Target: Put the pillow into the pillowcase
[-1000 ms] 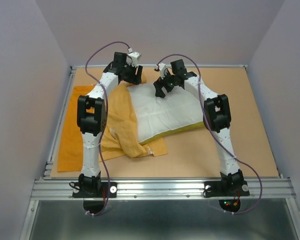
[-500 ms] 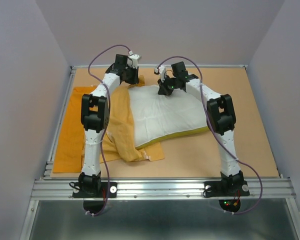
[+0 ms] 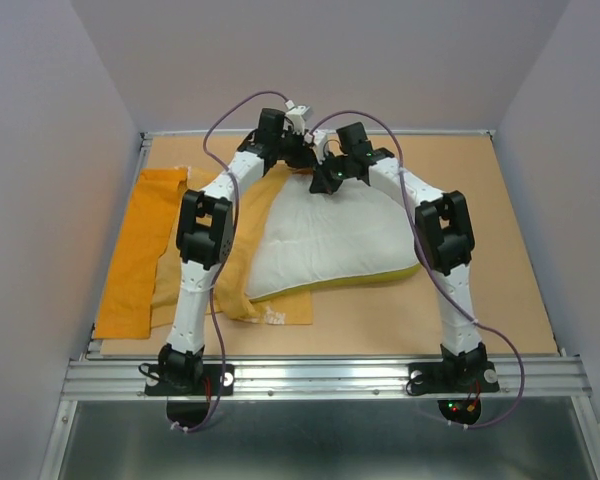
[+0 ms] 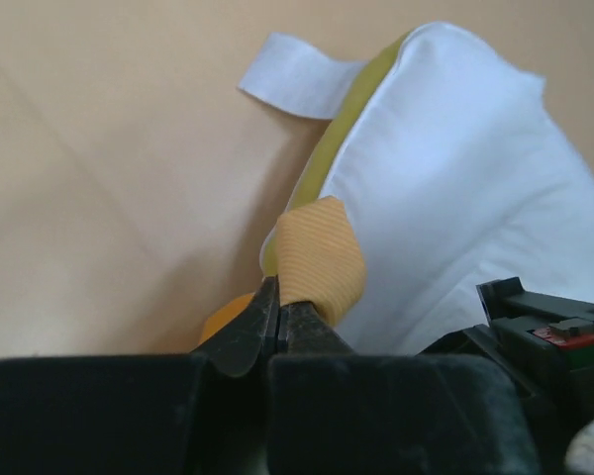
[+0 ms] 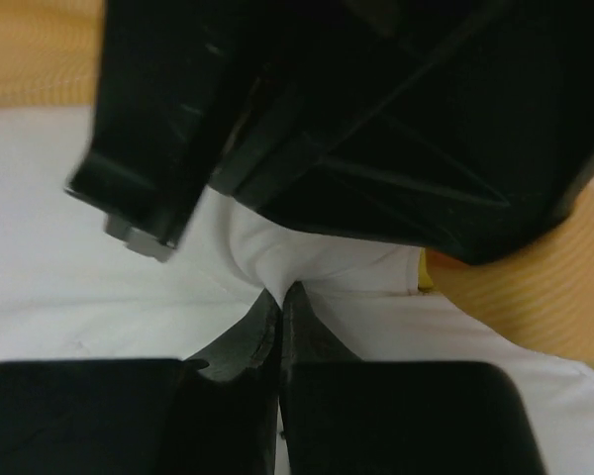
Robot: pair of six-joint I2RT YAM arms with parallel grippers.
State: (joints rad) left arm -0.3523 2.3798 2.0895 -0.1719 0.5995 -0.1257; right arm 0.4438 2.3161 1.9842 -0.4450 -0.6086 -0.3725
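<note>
Tan board forms the surface (image 3: 480, 310), boxed in by pale grey walls, with both arms reaching away from its near edge. Nearest lies the pillowcase (image 3: 140, 250), an orange-yellow cloth spread flat at the left, its rumpled part running under and along the left side of the pillow (image 3: 330, 240). The pillow sits mid-surface, plump and white, and as far as I can see it is wholly outside the case. Its yellow-green piping (image 3: 380, 275) shows along the near right edge, and the left wrist view shows a white tag (image 4: 297, 84) beside that piping. Beyond, at the pillow's far edge, the two tools come close together. The left tool (image 4: 278, 312) is clenched on a small fold of orange pillowcase lying against the piped edge. The right tool (image 5: 280, 300) is pinched tight on a pucker of the pillow's white fabric. I judge this to be the start of insertion, with one grip on the case and one on the pillow. The next move calls for lifting the case's edge and drawing it over the pillow's corner while the pillow is held or fed in. Whether only one layer of the opening is held I cannot tell.
</note>
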